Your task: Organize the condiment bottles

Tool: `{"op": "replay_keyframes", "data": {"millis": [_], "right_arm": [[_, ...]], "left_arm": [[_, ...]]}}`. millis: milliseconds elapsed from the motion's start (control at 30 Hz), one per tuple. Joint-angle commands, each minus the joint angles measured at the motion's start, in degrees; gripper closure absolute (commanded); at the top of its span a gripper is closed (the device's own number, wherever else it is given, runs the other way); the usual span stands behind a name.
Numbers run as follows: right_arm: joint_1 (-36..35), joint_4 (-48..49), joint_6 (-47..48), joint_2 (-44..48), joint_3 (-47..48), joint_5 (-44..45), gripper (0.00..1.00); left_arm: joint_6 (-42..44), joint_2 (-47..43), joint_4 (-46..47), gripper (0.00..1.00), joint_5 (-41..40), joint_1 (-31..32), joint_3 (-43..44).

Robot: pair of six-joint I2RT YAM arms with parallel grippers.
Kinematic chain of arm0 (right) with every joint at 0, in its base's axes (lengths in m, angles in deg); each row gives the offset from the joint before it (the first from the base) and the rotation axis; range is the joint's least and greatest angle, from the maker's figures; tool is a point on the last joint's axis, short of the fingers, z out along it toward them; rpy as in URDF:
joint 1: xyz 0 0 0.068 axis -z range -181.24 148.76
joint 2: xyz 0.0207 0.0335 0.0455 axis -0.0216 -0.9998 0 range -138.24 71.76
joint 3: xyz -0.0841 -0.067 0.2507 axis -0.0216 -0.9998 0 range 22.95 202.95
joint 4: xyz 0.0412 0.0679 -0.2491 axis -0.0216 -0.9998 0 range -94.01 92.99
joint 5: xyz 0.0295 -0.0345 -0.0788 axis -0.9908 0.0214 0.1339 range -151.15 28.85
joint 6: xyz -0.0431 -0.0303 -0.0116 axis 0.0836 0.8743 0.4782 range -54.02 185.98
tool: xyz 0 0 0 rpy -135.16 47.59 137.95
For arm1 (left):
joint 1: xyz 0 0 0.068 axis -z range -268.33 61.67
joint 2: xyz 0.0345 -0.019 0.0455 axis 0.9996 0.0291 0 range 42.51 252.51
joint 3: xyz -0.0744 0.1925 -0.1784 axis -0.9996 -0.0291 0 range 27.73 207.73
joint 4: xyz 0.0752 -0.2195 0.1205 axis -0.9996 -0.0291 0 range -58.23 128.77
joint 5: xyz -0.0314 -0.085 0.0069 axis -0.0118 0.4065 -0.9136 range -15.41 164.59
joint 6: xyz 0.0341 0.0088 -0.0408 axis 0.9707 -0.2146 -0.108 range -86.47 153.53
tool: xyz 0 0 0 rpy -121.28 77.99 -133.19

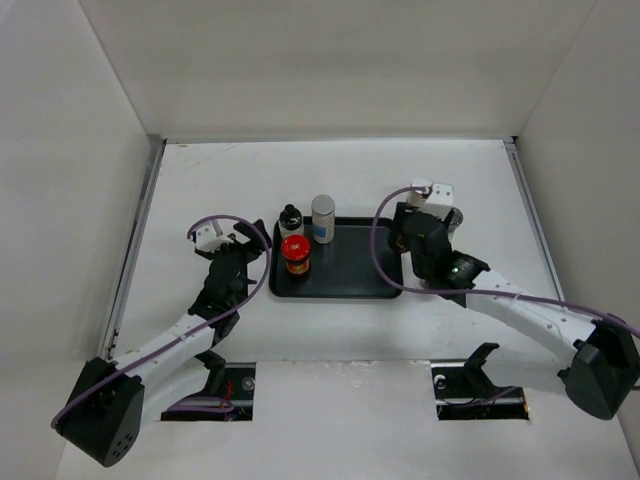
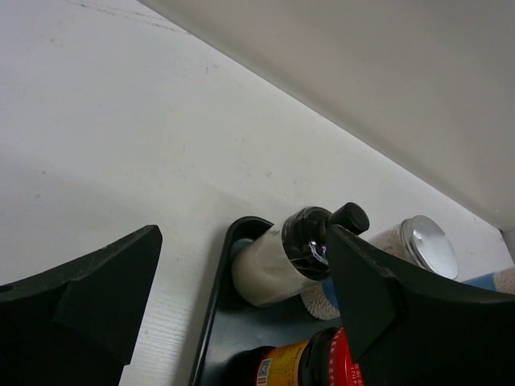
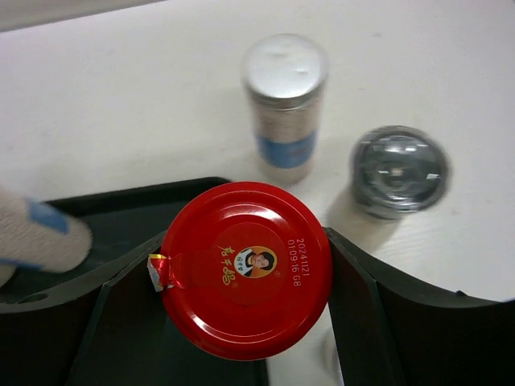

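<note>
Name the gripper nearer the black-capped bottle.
Left. The left gripper sits just left of the black-capped bottle; the right gripper is across the tray, clamping a red-lidded jar.

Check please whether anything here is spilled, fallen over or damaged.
Nothing is spilled or fallen over. One small oddity: on the jar between the right gripper's fingers, a ragged scrap of seal sticks out at the rim of the red lid. The lid itself looks intact.
</note>
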Motion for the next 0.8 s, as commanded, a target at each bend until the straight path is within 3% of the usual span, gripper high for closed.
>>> {"op": "replay_keyframes", "data": {"millis": [0, 300, 567, 667, 767], "right_arm": [[-5.98, 9.41, 0.03, -3.1, 4.79, -0.68, 0.47], [-18.2, 16.89, 0.82, -17.43, 11.46, -3.32, 0.47], [-21.73, 18.83, 0.29, -24.74, 14.28, -3.84, 0.44], [-21.9, 19.79, 0.2, -26.84, 14.46, -4.19, 0.39], [-22.08, 19.62, 0.2, -26.5, 14.28, -3.93, 0.24]], "left_arm": [[-1.11, -1.38, 3.37, 0.17, -0.05, -0.63, -1.17], [-2.17, -0.68, 3.37, 0.17, 0.83, -1.77, -1.34], [-2.52, -0.33, 3.37, 0.17, 1.36, -2.47, -1.52], [-2.61, -0.41, 3.02, 0.17, 1.45, -2.04, -1.43], [-2.61, -0.77, 3.37, 0.17, 1.45, -2.47, -1.61]]}}
